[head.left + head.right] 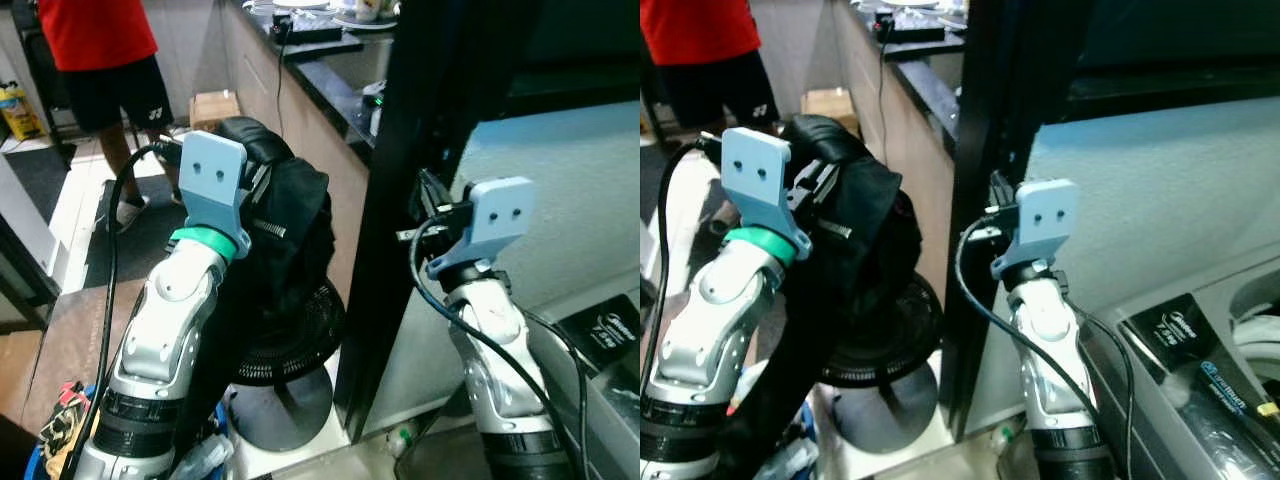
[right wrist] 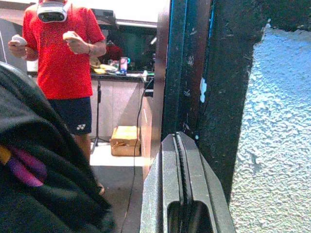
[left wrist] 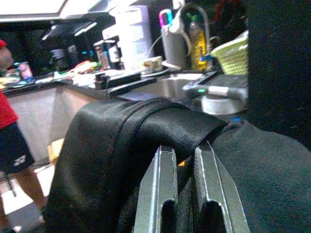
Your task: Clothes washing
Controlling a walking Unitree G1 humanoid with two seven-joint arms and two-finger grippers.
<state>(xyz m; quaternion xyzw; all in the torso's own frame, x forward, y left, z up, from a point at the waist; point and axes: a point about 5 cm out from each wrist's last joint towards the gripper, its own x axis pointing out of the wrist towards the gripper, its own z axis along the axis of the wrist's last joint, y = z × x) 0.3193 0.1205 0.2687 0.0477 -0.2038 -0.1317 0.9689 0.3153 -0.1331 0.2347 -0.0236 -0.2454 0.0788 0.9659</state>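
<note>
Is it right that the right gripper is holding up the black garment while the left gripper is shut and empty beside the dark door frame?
No, the arms are swapped. In the left wrist view the left gripper is shut on the black garment draped over its fingers. The right wrist view shows the right gripper shut and empty beside the dark door frame.
</note>
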